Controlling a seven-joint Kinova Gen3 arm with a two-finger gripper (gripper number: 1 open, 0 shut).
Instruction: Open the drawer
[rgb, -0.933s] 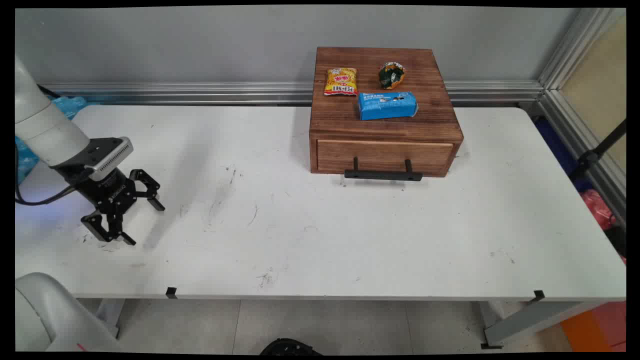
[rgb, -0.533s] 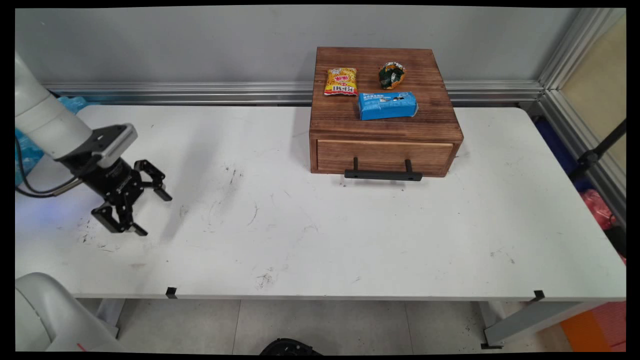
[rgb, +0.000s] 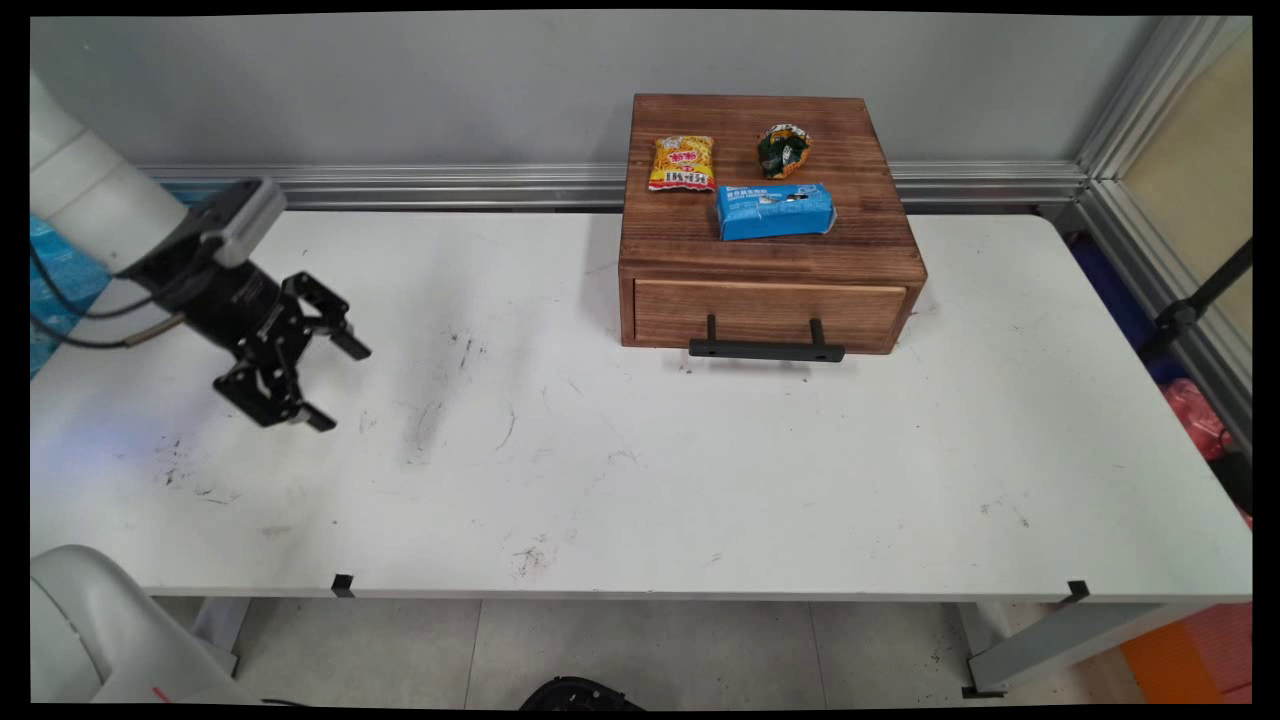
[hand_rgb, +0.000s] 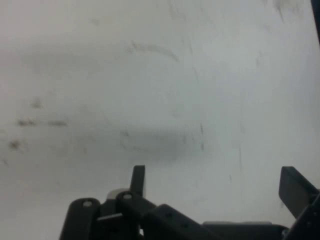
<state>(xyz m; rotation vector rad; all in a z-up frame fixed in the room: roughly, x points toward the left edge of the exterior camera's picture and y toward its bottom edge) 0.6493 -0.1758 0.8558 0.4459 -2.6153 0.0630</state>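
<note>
A white table, scuffed with dark marks, is seen beneath a gray wall. A wooden drawer box is set at the far side of it, right of centre, with its drawer shut and a black handle across the front. On the box top a blue packet is laid nearest the front, with a yellow snack bag behind it to the left and a small dark green wrapper behind it to the right.

The gripper is held above the table's left part, tilted toward the right, with its jaws spread wide and nothing between them. In the hand view only bare, marked tabletop is seen past the two fingers.

The box and the three packets are well apart from the jaws, far to the right and further back. Nothing is touched by the gripper. The likeliest risk is judged to be a scrape of the lower finger on the tabletop, caused by the tilt, were the hand lowered.
</note>
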